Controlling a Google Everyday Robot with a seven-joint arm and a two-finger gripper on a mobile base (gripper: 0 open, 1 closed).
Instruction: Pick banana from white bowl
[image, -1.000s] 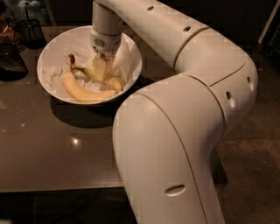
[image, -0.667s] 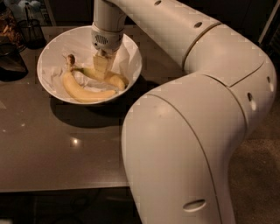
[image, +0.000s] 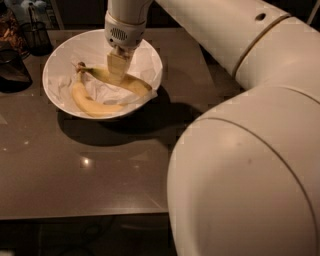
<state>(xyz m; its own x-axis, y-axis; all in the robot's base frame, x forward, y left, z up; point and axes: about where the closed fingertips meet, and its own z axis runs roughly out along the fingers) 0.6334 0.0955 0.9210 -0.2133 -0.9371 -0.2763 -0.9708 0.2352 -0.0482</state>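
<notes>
Banana, fairly straight and deep yellow (image: 136, 85), is being lifted from the wide round white paper-lined bowl (image: 65, 50), running from 11 to 3 o'clock. The gripper (image: 117, 69) stands down on its middle; it is clamped. A paler curved banana (image: 90, 103) lies at 7 o'clock. The bowl sits on a dark glossy table (image: 100, 170).

I take this for an office break area or kitchenette (dimly lit). My gripper (image: 116, 75) hangs inside a paper-lined white bowl (image: 59, 61) on a glossy dark table (image: 100, 172). A wire-mesh cup (image: 36, 36) stands off to the jaws' side, farther back.
</notes>
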